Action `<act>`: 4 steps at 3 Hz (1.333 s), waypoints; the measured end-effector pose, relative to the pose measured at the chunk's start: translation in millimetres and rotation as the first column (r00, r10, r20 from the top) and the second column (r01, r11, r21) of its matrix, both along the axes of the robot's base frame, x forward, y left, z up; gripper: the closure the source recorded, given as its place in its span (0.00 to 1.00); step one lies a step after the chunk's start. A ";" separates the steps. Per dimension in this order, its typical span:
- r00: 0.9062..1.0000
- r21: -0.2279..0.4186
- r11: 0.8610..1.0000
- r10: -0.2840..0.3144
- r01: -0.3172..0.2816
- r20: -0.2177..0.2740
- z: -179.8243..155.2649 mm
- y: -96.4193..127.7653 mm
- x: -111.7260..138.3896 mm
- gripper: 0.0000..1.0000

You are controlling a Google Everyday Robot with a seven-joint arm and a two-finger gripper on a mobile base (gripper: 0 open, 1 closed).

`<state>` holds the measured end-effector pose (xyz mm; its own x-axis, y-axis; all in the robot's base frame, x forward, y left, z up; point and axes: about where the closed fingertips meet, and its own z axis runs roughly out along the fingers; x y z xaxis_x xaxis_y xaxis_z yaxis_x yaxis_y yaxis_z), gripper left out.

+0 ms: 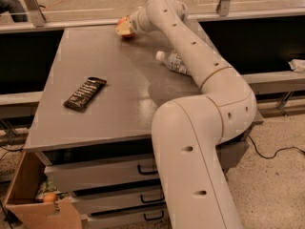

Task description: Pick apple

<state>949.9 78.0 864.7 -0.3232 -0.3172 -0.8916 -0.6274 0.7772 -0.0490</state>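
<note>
Camera view: gripper point(124, 27) over apple point(128, 35), mostly hiding it.

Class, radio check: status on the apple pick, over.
Far edge of table: end effector at the apple. Beside the arm, a bottle; nearer, a dark bar. Nothing between.

Legible text: none.
- Bar wrapper point(85, 93), on the left of the table point(119, 123): pale markings along its dark face, unreadable.
- Bottle point(172, 61), lying beside the arm: label band, print unreadable.
- Cardboard box point(26, 194), on the floor at lower left: no print that can be read.
- Gripper point(126, 26), at the table's far edge, at the apple point(125, 33): no readable marking.
</note>
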 end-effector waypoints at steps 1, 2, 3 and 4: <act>0.999 -0.003 1.000 0.026 -0.026 0.021 8.4 -3.8 -4.3 0.89; 0.995 -0.009 0.996 0.089 -0.088 0.052 30.2 -10.6 -23.6 1.00; 0.982 0.003 0.985 0.170 -0.171 0.076 56.9 -21.6 -58.2 1.00; 0.950 0.050 0.951 0.301 -0.305 0.077 79.8 -31.2 -115.0 1.00</act>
<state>834.9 46.8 944.6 -0.1582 -0.3353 -0.9287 -0.8307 0.5537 -0.0584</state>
